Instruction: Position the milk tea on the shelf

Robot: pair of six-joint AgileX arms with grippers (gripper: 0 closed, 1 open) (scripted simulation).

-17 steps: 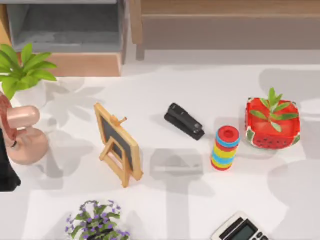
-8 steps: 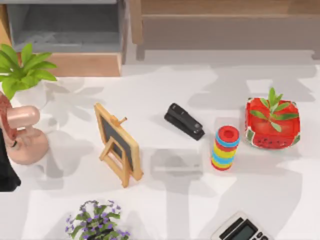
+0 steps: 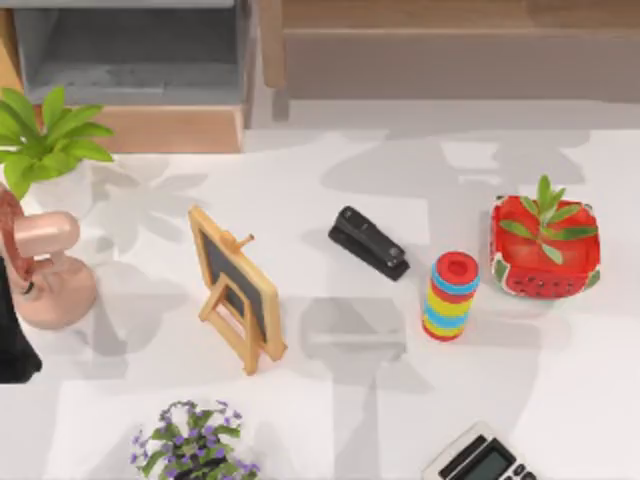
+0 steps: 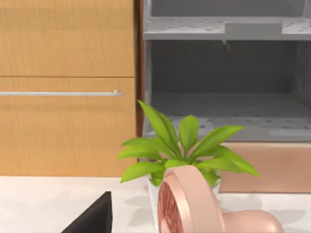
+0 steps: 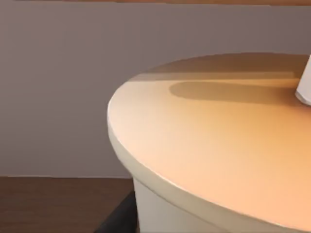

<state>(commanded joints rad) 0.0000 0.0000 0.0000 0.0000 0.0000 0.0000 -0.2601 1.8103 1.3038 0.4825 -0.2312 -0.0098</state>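
The milk tea (image 5: 209,145) sits right against the right wrist camera. Its broad round lid lies flat, so the cup stands upright with its long axis vertical, and a white stub, probably the straw (image 5: 305,82), rises at the lid's far edge. That closeness suggests the right arm is carrying the cup just below its wrist. Only a dark part of the right gripper itself is visible, so I cannot tell whether it is clamped on the cup or spread apart. Just past the cup's side lies a dark wooden board (image 5: 58,204), and behind that a plain grey-brown back panel (image 5: 58,87). I judge this to be the inside of the shelf (image 3: 450,60) along the far edge of the table. The coming move therefore turns on how high the cup's base hangs above that board, and this is hidden. The left arm (image 3: 12,345) is parked at the table's left edge, beside the pink fan (image 3: 45,270). It faces a potted plant (image 4: 184,150) and a grey cubby (image 4: 223,111) beyond, and I cannot tell its grip state either.
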